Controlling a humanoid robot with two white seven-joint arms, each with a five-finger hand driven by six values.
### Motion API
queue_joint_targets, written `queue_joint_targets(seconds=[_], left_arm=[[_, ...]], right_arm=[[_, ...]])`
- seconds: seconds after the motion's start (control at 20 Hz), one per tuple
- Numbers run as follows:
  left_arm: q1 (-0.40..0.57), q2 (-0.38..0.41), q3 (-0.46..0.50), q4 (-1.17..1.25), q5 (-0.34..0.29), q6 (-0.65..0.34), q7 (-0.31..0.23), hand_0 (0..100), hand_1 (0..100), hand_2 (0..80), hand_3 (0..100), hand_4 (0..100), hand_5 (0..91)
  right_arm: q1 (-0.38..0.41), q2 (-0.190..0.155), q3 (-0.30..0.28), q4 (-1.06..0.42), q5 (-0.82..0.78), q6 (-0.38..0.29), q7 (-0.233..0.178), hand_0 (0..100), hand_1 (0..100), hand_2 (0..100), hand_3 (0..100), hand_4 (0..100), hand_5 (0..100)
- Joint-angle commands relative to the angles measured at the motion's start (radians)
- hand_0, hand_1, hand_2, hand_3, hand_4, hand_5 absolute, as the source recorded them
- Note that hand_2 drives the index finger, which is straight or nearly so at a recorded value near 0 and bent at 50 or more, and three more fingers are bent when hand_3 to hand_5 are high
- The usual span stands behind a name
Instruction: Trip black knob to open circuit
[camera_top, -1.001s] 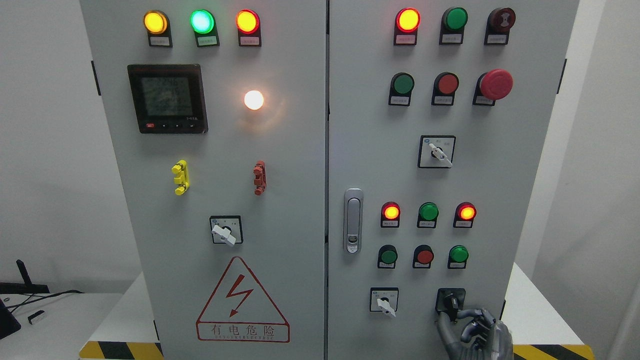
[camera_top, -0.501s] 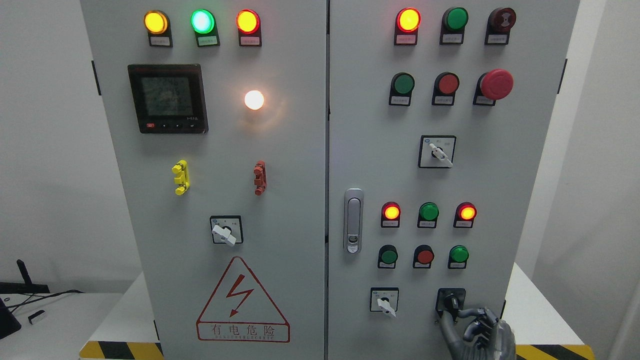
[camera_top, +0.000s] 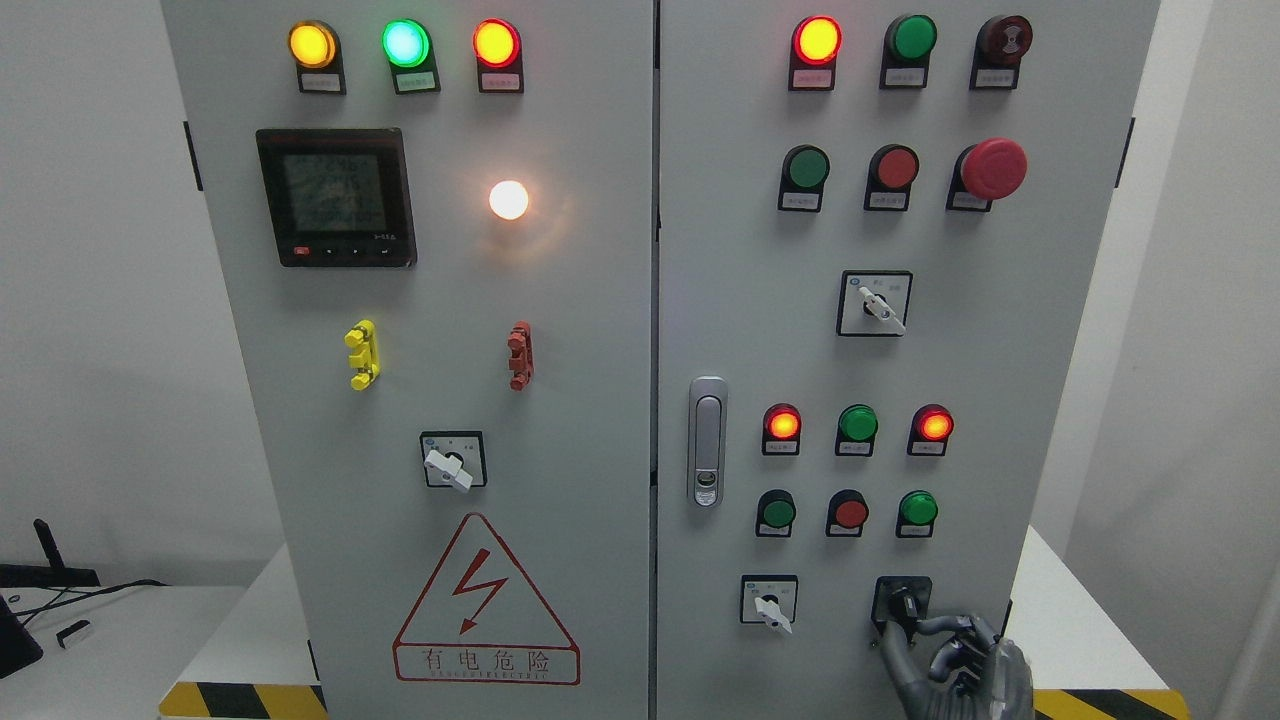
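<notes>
Head view: the grey electrical cabinet (camera_top: 560, 300) has two doors. On the left door's lower part, a red warning triangle (camera_top: 486, 600) with a lightning bolt bears the legend "有电危险"; a smaller line beneath it and the tags under the indicator lamps are too small to read. The black knob (camera_top: 903, 603) sits at the right door's lower right corner, beside a white selector switch (camera_top: 769, 605). The right hand (camera_top: 950, 660) rises from the bottom edge, its fingers (camera_top: 935, 626) curled and touching the knob's lower side; a firm grasp cannot be confirmed. Since the earlier frame the hand has shifted slightly right; the knob looks unchanged.
</notes>
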Motion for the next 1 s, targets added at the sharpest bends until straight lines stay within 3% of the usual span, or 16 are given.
queue_joint_targets(seconds=[0.0, 0.95], left_arm=[[0.0, 0.0, 0.0, 0.0, -0.031, 0.0, 0.0, 12, 39, 0.0, 0, 0, 0.0], [0.0, 0.0, 0.0, 0.0, -0.031, 0.0, 0.0, 12, 39, 0.0, 0, 0, 0.0]], right_arm=[[0.0, 0.0, 0.03, 0.0, -0.004, 0.0, 0.002, 31, 80, 60, 96, 92, 99], [-0.009, 0.0, 0.033, 0.008, -0.011, 0.0, 0.003, 34, 81, 60, 97, 93, 99]])
